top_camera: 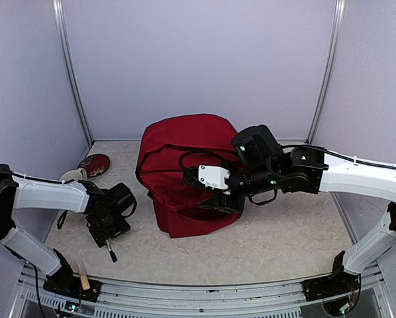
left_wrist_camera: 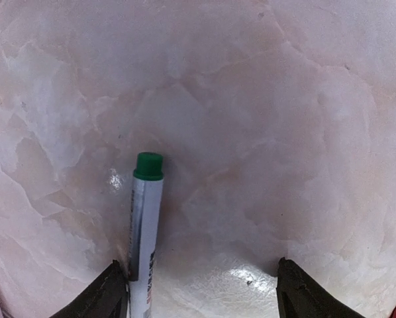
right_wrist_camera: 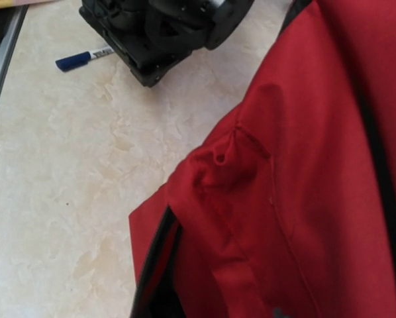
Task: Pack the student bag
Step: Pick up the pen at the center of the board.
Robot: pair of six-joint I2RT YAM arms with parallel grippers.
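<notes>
The student bag [top_camera: 185,165] is sitting slumped in the middle of the marbled table [top_camera: 284,232], and the right claw [top_camera: 219,201] is pushing right up against its front, about halfway up. In the overhead view the claw's black fingers are blending into the shadow on the red fabric. The right wrist camera isn't showing its fingers at all. So honestly I can't tell whether it's pinching cloth or just resting there, but it's standing about half open. What that wrist view is showing is red fabric bunching into a fold straight ahead of the claw, with a black-trimmed edge running along the lower side of the fold.

The left claw [left_wrist_camera: 201,295] is hanging low over the table, with the bag sitting well off to its right. Its jaws are standing wide and aren't clamping on anything. A marker [left_wrist_camera: 145,232] with a dark blue cap is lying flat on the table between the fingers. It's hugging the finger on the left of the wrist view, green tail end pointing away from the claw.

Out beyond the left claw, toward the back wall, a dark red round dish [top_camera: 94,164] and a small white thing [top_camera: 72,175] are sitting next to each other.
</notes>
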